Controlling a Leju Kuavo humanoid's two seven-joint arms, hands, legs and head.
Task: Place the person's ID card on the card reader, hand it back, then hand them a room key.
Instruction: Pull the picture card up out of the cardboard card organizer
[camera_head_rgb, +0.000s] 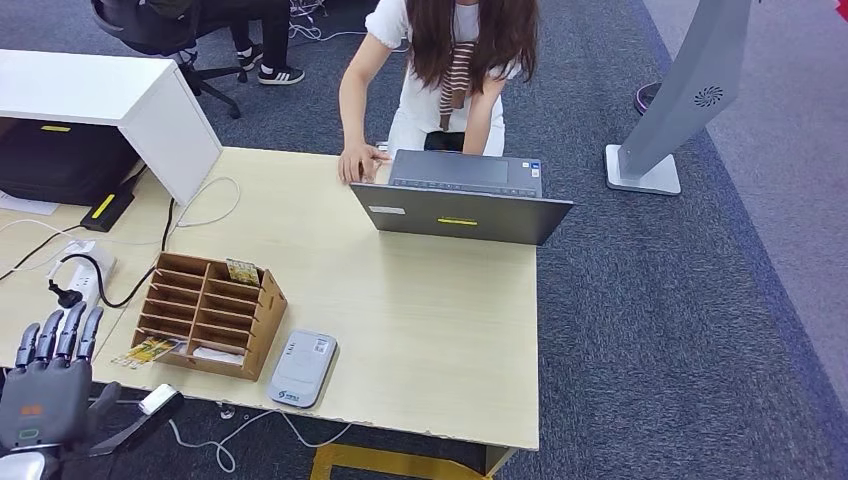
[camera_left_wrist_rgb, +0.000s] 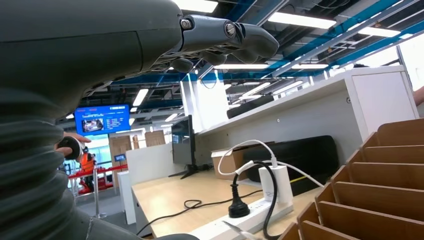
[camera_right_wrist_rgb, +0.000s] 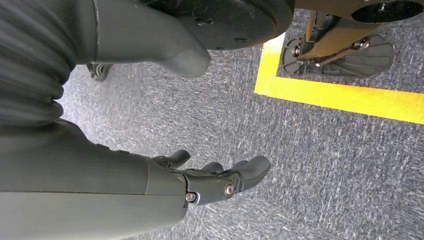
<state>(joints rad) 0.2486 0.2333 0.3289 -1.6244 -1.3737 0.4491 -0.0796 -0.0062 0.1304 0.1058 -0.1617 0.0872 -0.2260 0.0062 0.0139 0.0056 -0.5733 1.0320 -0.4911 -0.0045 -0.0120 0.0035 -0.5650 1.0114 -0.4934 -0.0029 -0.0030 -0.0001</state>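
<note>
A grey card reader (camera_head_rgb: 302, 368) lies flat near the table's front edge. Left of it stands a brown slotted card holder (camera_head_rgb: 207, 313) with a patterned card (camera_head_rgb: 242, 271) in a top slot, a white card (camera_head_rgb: 217, 354) in a bottom slot and a yellow card (camera_head_rgb: 149, 350) at its lower left; the holder's slots (camera_left_wrist_rgb: 385, 190) also appear in the left wrist view. My left hand (camera_head_rgb: 48, 385) is raised at the table's front left corner, fingers straight and apart, holding nothing. My right hand (camera_right_wrist_rgb: 210, 177) hangs above the carpet, fingers loosely extended and empty. A person's hand (camera_head_rgb: 357, 163) rests on the table's far edge.
An open laptop (camera_head_rgb: 462, 197) stands at the far side before the seated person. A power strip (camera_head_rgb: 82, 270) with plugs and cables lies at the left, near a white cabinet (camera_head_rgb: 120, 100). A grey kiosk stand (camera_head_rgb: 680, 100) rises at the right on the carpet.
</note>
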